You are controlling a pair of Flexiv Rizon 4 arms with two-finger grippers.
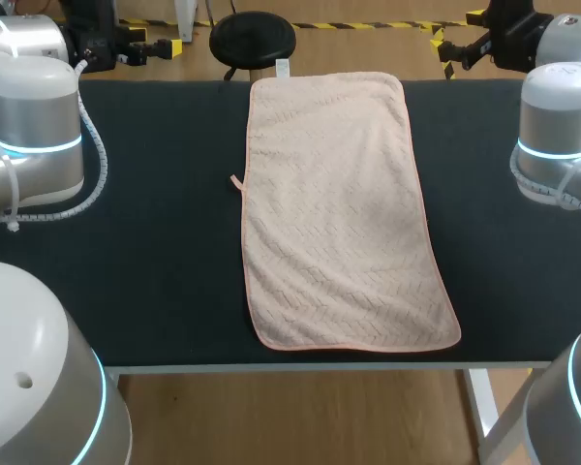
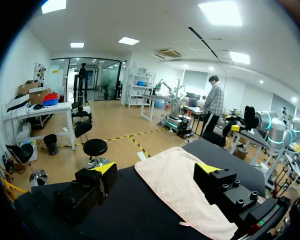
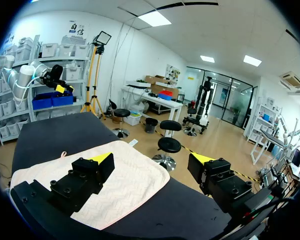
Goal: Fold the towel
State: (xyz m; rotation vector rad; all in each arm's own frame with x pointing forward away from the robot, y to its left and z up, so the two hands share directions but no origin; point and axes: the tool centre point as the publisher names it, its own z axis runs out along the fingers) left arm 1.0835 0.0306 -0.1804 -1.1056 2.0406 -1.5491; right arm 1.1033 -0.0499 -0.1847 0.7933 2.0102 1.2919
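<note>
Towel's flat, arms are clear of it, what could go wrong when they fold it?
The towel lies flat against the table, so the open fingers may slip over an edge without pinching it. Its near edge sits close to the table's front edge; a tug could drag it off. It lies skewed, so folded corners may mismatch.

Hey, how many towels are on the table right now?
1. The pink towel lies spread flat across the middle of the dark table. It looks single-layered; nothing seems hidden.
</note>
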